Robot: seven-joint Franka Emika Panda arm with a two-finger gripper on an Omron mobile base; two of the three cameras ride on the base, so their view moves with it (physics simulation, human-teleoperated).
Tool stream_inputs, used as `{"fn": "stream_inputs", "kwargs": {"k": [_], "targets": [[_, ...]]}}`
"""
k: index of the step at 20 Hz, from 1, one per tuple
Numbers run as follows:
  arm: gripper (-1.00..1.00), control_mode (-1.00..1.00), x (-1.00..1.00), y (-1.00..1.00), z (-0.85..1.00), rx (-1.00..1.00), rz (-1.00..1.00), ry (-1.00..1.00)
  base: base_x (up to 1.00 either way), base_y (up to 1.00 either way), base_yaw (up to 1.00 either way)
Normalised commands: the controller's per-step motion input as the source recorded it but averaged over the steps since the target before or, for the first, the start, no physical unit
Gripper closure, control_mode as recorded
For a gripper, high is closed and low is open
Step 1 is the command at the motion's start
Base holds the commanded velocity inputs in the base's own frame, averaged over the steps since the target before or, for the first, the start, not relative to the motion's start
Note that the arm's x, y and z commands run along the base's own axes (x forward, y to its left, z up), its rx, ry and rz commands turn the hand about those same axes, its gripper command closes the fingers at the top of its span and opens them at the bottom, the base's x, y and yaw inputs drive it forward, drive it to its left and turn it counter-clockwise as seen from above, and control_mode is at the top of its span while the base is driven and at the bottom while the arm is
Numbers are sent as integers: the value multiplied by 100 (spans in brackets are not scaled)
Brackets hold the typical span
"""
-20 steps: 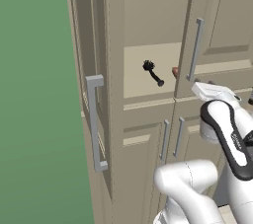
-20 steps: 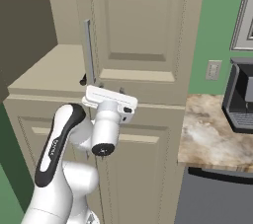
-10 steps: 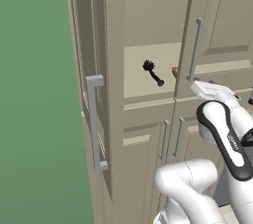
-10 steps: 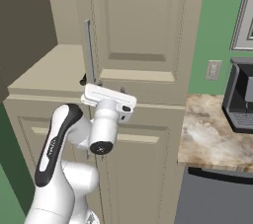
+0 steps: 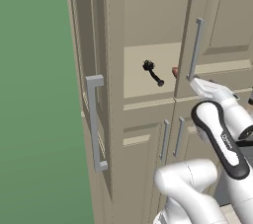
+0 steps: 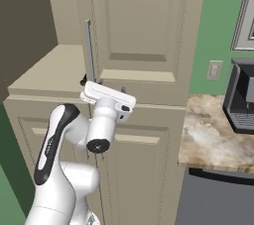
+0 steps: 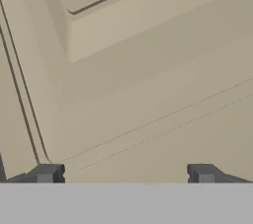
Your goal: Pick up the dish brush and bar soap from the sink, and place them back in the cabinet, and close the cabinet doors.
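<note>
The tall beige cabinet [image 5: 148, 30] stood partly open, its left door [image 5: 91, 70] swung out edge-on with its long grey bar handle [image 5: 94, 119] facing the base and its right door [image 5: 217, 25] nearly shut, the white arm [image 5: 222, 134] raised before it. On the inner shelf [image 5: 148, 90] the black dish brush [image 5: 152, 71] lay with its bristly head to the left, and the bar soap [image 5: 175, 71] showed as a reddish speck just beside the right door's edge. The gripper [image 7: 123, 174] faced a raised panel front closely, its two dark fingertips [image 7: 47, 172] spread wide apart with nothing between them.
</note>
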Motion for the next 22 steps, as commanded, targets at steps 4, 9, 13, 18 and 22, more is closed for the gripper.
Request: {"fn": "stream_inputs", "kwargs": {"k": [4,9,13,18,22], "targets": [[-100,-100,0,0,30,0,-1,2,0,0,0],[-100,-100,-3,0,24,0,0,2,0,0,0],[-100,-100,-3,0,20,0,0,1,0,0,0],[-100,-100,-6,0,4,0,0,0,0,0,0],[-100,-100,-11,0,0,0,0,0,0,0,0]]}}
